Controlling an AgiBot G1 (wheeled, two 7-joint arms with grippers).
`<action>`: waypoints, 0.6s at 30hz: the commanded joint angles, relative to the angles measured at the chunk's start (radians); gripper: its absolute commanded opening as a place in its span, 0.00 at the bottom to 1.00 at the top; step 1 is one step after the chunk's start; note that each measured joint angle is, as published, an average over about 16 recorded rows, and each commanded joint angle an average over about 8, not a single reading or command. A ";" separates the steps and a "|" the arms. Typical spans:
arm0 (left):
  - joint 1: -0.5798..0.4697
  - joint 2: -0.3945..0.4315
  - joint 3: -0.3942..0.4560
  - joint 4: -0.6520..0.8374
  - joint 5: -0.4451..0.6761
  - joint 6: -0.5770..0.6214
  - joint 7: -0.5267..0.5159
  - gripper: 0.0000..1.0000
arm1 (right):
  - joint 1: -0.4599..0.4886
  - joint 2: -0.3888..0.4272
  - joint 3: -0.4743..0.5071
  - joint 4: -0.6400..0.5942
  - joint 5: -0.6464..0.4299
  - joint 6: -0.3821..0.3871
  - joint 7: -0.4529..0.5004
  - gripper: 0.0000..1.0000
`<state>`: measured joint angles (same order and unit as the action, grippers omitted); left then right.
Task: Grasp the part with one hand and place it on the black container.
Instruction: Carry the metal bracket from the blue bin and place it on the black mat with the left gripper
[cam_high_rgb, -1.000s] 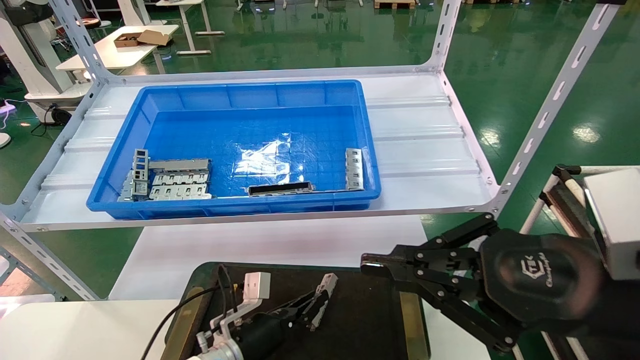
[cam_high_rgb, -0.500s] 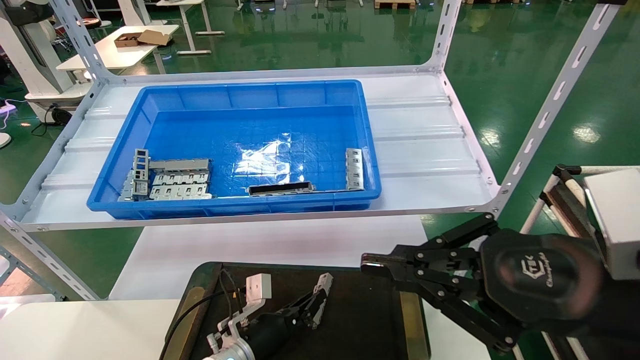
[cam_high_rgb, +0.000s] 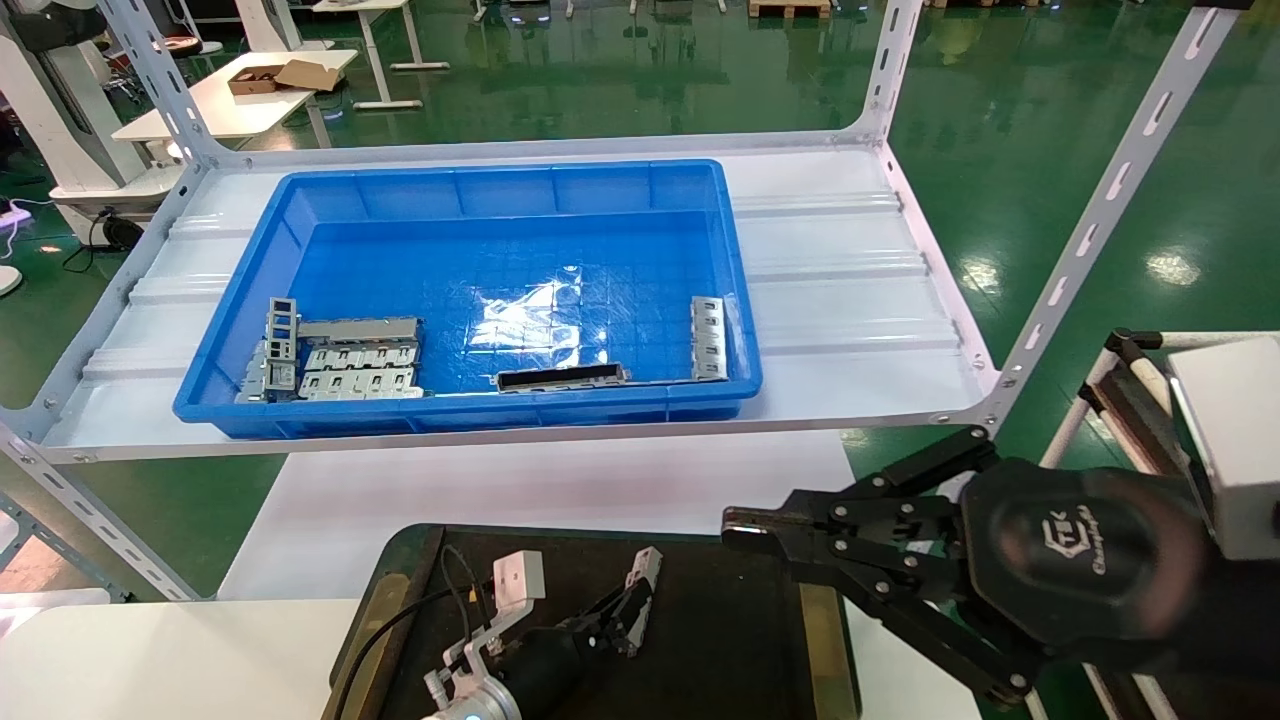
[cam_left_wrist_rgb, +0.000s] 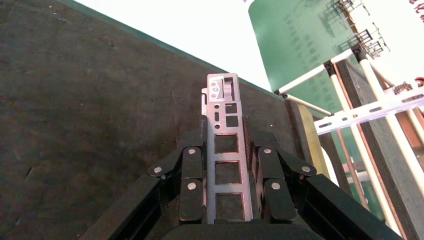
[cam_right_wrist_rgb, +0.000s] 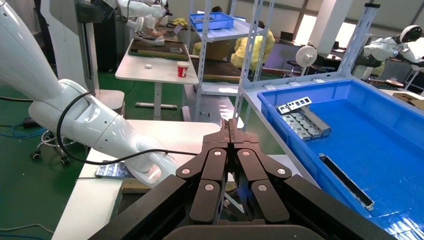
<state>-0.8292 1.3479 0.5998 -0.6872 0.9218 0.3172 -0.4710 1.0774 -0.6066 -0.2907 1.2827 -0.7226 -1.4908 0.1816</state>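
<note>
The left hand (cam_high_rgb: 628, 610) hangs low over the black container (cam_high_rgb: 720, 640), its fingers (cam_left_wrist_rgb: 192, 177) clamped on the long edges of the part (cam_left_wrist_rgb: 225, 155). The strip juts forward past the fingertips, flat face up, apparently so it can be laid flat on the matte floor near the container's far edge. From the wrist view the strip's free end looks close to the floor, but whether it touches cannot be told. Most of the left arm is cut off at the picture's lower edge, and the hand's body hides the strip's rear end.

The right hand (cam_high_rgb: 745, 525) idles at the container's far right corner, fingers pressed together on nothing. In the blue bin (cam_high_rgb: 480, 180) on the shelf behind lie a stack of plates (cam_high_rgb: 350, 360), a slotted bar (cam_high_rgb: 562, 377) and another strip (cam_high_rgb: 708, 338).
</note>
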 joint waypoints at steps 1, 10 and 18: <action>0.000 0.004 -0.001 0.007 -0.011 -0.005 0.006 0.00 | 0.000 0.000 0.000 0.000 0.000 0.000 0.000 0.00; 0.003 0.009 0.017 0.023 -0.073 -0.028 0.049 0.16 | 0.000 0.000 -0.001 0.000 0.000 0.000 0.000 0.17; 0.004 0.010 0.044 0.031 -0.135 -0.037 0.084 0.93 | 0.000 0.000 -0.001 0.000 0.001 0.000 -0.001 0.99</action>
<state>-0.8260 1.3583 0.6432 -0.6576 0.7867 0.2809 -0.3876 1.0776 -0.6061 -0.2918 1.2827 -0.7218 -1.4903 0.1811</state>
